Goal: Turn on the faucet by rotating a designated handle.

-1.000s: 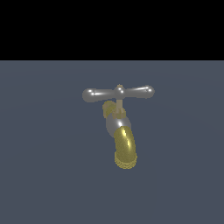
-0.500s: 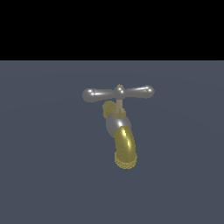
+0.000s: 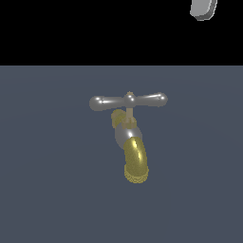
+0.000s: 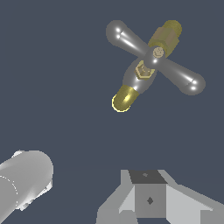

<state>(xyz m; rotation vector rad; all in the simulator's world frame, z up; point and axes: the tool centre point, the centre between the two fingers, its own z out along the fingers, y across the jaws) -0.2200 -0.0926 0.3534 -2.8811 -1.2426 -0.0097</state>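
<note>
Dark slate worktop, black backdrop. Faucet (image 3: 130,142) mid-scene, handle (image 3: 128,101) crossbar horizontal in the exterior view, untouched. End effector (image 3: 204,8) high toward the exterior view's right, well apart; released or clenched: cannot tell. Approach must come down toward the exterior view's left.

The handle (image 3: 128,100) looks like polished silver-grey metal, smooth and glossy, with bright highlights on its two bulbous ends, and in the wrist view (image 4: 154,54) it carries small white glints and a brass-coloured knob at its centre. The faucet (image 3: 129,142) has a smooth silver-grey metallic body and a shiny brass-gold spout whose rim looks ribbed and rougher than the rest, and it stands on a flat, matt slate-grey ground (image 3: 47,190) without sheen. At the upper right of the exterior view a pale grey part of the arm (image 3: 203,8) looks smooth and dull, like matt plastic or painted metal.
</note>
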